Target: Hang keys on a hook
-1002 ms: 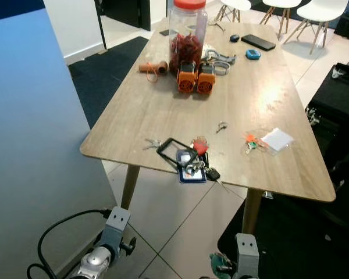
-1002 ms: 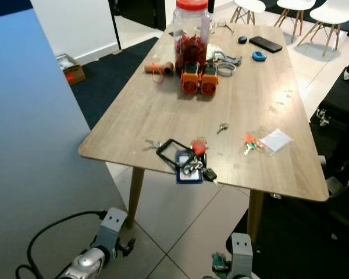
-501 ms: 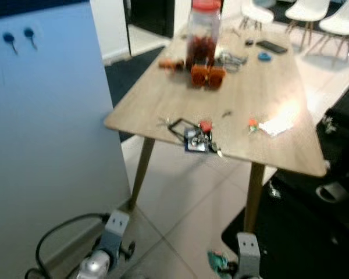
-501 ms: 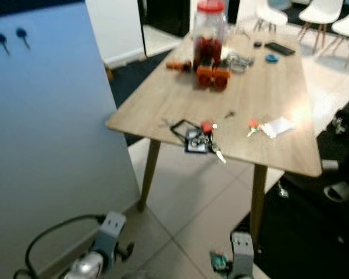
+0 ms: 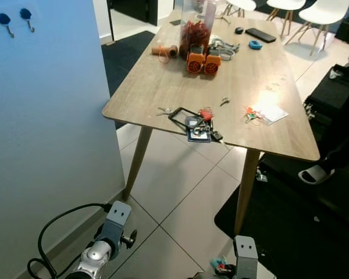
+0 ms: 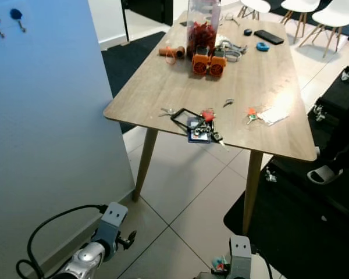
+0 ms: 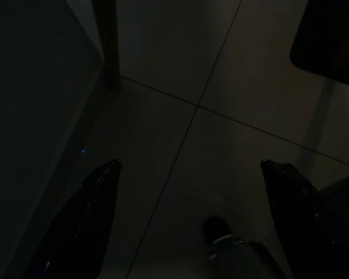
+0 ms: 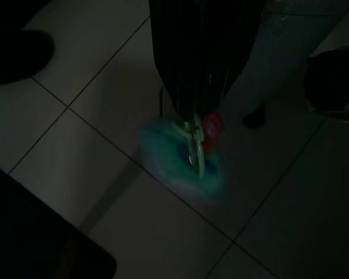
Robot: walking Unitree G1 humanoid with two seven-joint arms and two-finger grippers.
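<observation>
Carrying the keys pinched in the right gripper, low at six o'clock, calls for steady turning toward the blue hooks at ten o'clock; the left gripper hangs wide open.

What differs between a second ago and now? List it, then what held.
The camera swung left and back: the blue wall's hooks came into sight and the table sits farther off. Nothing on the table shifted. The right gripper stays shut on a bunch of keys, low over the floor; the left gripper hangs open.
</observation>
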